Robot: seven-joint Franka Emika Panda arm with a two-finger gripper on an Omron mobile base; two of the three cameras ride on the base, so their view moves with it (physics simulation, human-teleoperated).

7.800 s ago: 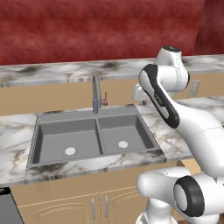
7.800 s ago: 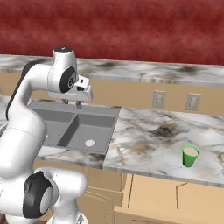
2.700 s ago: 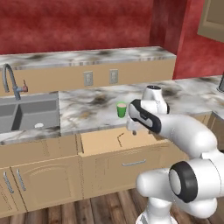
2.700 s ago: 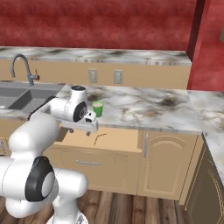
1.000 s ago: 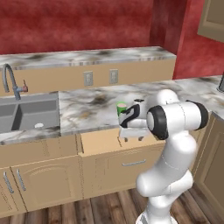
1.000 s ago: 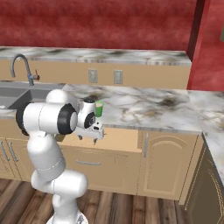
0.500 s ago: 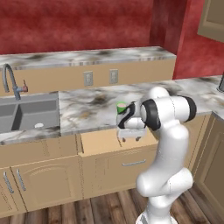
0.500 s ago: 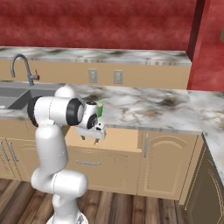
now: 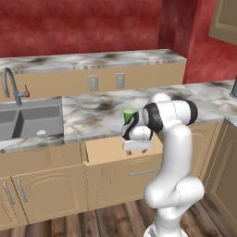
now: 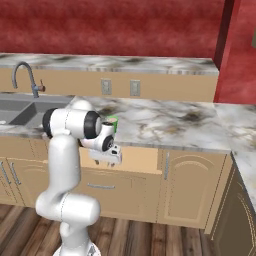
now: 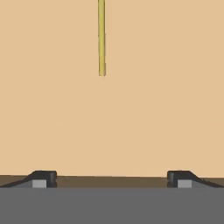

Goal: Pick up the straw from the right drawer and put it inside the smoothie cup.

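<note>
The right drawer (image 9: 102,151) stands pulled out under the marble counter, its tan floor spreading across the hand view (image 11: 166,96). My gripper (image 9: 136,149) (image 10: 106,159) hangs down into it, open, with the fingertips (image 11: 43,178) wide apart and nothing between them. The straw (image 11: 101,39), a thin olive-yellow stick, lies on the drawer floor ahead of the gripper (image 11: 111,179); its near end stops well short of the fingertips. The green smoothie cup (image 9: 128,114) (image 10: 112,121) stands upright on the counter edge just behind my wrist.
A steel sink (image 9: 28,121) with a faucet (image 10: 27,75) is set into the counter to the left. Cabinet doors (image 10: 187,185) flank the drawer. The counter turns a corner at the far right (image 9: 217,92). Wooden floor lies below.
Over the last second the hand has sunk a little lower into the drawer while the arm's upper links swung upright above it. The cup and drawer have stayed put.
</note>
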